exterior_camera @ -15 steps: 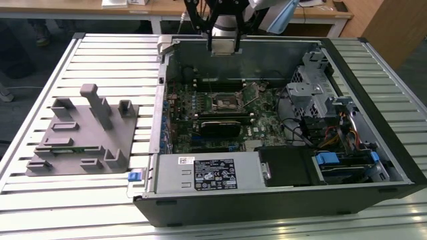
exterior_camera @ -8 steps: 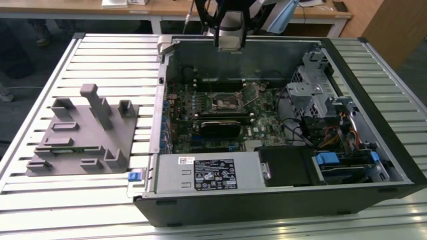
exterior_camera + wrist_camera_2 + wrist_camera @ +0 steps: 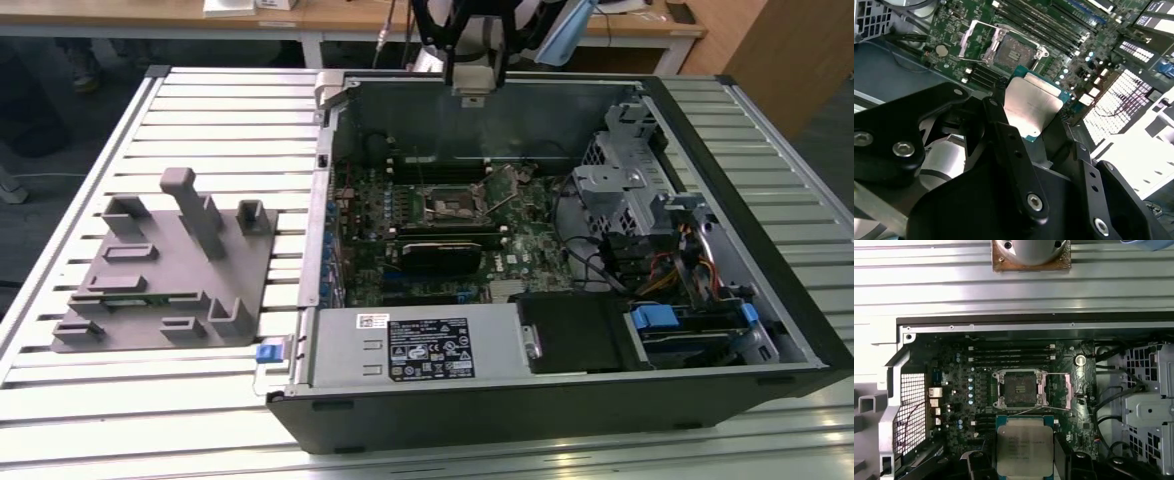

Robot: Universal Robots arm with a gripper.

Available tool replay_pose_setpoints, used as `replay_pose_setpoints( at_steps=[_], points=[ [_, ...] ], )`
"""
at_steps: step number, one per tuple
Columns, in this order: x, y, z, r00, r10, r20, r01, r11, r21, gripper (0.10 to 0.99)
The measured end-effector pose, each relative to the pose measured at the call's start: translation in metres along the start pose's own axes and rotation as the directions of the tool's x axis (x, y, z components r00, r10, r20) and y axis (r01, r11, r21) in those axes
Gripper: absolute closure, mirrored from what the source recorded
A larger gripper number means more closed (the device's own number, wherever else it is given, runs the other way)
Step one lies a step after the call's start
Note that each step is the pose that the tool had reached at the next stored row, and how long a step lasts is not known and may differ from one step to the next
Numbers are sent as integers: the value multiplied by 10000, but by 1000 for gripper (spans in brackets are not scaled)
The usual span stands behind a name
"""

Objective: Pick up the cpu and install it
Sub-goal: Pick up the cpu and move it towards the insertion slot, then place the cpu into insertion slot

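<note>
On the slatted silver metal surface (image 3: 200,110), toward its edge at the exterior view's left, a grey plastic tray (image 3: 160,270) of upright blocks is seen. Beside it, and reaching toward the surface's edge at the exterior view's right, a black open-sided computer case (image 3: 534,425) is laid flat, with a green motherboard (image 3: 527,245) exposed inside. Near the middle of that board the black square socket frame (image 3: 450,203) is found. In the first wrist view its silver metal load plate (image 3: 1060,390) is seen swung open. Silver perforated drive cages (image 3: 627,185) are set in the case at the exterior view's right.

The black two-fingered end effector (image 3: 1031,120) is clamped on the cpu (image 3: 1035,102), a small flat square chip with a shiny silver metal top and a thin green rim. It is gripped by two opposite edges between the fingers (image 3: 1004,135). The cpu is held in the air above the motherboard, near the socket frame but apart from it — it is not seated.
</note>
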State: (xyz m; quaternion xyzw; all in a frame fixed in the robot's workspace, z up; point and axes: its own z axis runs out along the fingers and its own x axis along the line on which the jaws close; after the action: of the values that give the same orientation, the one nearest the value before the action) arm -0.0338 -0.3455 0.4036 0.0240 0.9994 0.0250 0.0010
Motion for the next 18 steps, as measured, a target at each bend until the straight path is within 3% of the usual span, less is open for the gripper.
replay_pose_setpoints(
  at_steps=[5,15,18],
  points=[
    [-48,59,13,10000,1,1,-1,10000,5,545],
    [-49,60,17,10000,3,2,-3,10000,25,545],
    [-48,60,18,9995,308,17,-308,9995,24,545]
  ],
)
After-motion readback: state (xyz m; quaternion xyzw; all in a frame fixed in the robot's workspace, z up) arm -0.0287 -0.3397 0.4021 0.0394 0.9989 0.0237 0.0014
